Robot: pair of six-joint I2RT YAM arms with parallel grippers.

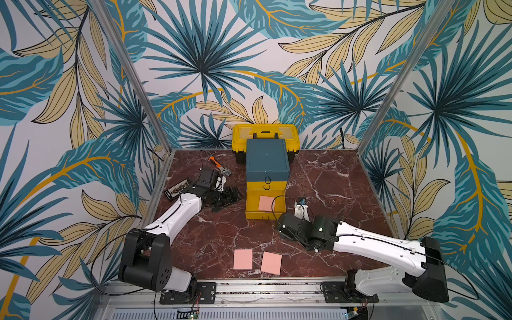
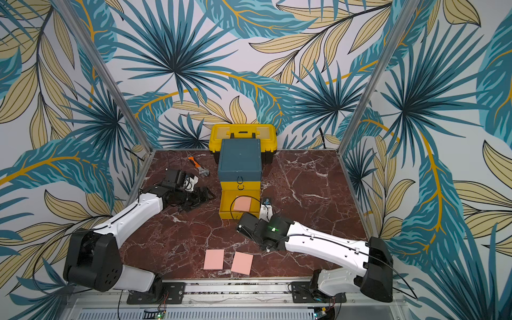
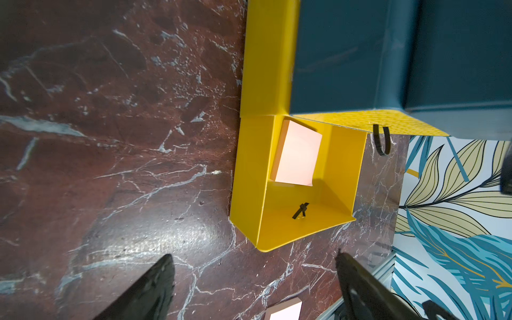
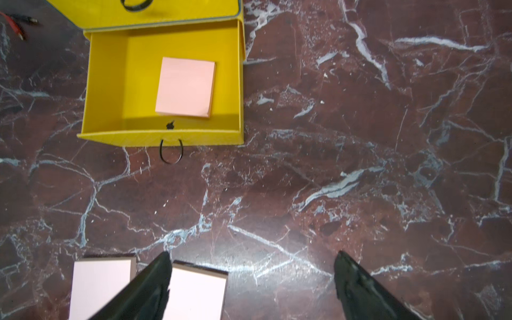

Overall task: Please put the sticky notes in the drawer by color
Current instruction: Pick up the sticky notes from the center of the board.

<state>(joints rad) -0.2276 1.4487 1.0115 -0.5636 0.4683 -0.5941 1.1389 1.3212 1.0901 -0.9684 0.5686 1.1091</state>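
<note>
- Both top views: one pad (image 1: 266, 203) in open drawer (image 1: 251, 205); two pads (image 1: 243, 259) on table (image 1: 332, 194).
- Left wrist: left jaws wide, empty; drawer (image 3: 340, 166) ahead.
- Right wrist: right jaws wide, empty; pads (image 4: 196, 293) off to one side, not between; closing here would likely miss.

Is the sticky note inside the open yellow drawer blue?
No, the one pad lying in the open yellow drawer is pink.

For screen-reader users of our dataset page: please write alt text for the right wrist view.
An open yellow drawer, standing on a red marble table, holds one pink sticky-note pad. Two more pink pads lie nearer the camera, partly behind the open right gripper.
</note>
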